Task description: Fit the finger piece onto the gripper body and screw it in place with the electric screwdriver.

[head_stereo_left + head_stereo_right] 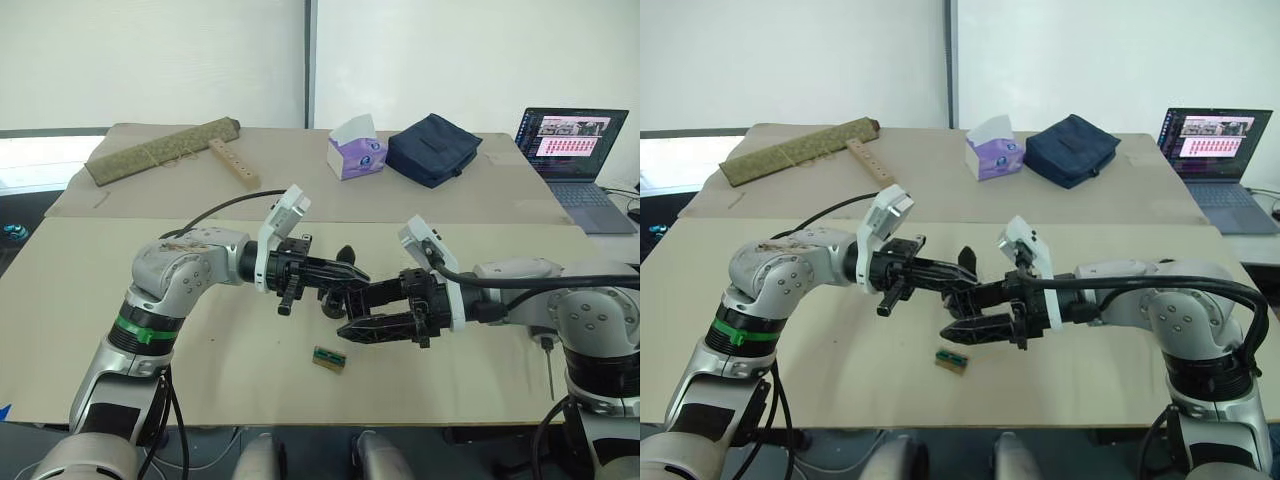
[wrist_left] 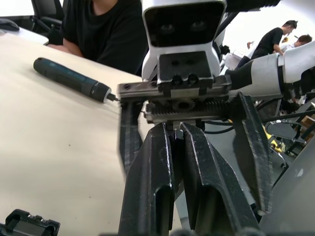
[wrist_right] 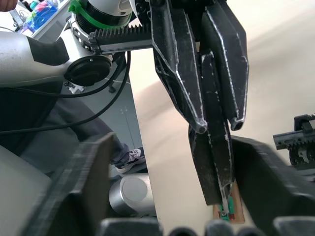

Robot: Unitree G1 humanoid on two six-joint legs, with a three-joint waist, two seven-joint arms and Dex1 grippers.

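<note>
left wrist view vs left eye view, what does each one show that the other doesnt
Left wrist view, not the left eye view: the whole length of the matte black electric screwdriver lying on the table, and a seated person in a black shirt.

Left eye view, not the left wrist view: a purple tissue box, a navy fabric pouch, an open laptop and a small green-and-brown block.

Both: the beige table, the left end effector shut on the small black wedge-shaped finger piece, and the open right end effector meeting it.
</note>
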